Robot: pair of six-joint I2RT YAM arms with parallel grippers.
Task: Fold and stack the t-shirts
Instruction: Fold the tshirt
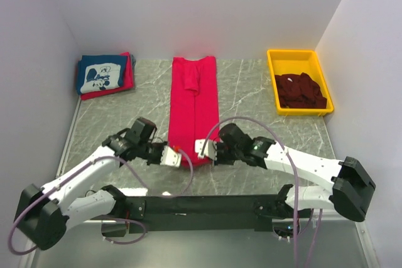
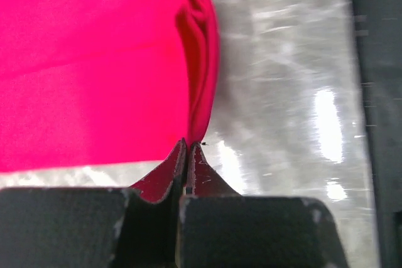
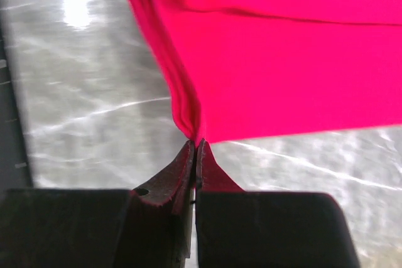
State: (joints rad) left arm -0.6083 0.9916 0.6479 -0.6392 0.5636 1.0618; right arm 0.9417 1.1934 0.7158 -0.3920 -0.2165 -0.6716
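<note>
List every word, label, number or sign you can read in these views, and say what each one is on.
None can be read.
The navy t-shirt bears a white printed picture; any lettering in it is too small to make out.
The red t-shirt is plain, with no print.
The yellow bin shows no label.

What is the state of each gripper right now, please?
Left gripper: closed on a near corner of the red t-shirt.
Right gripper: closed on the same t-shirt's other near corner.
</note>
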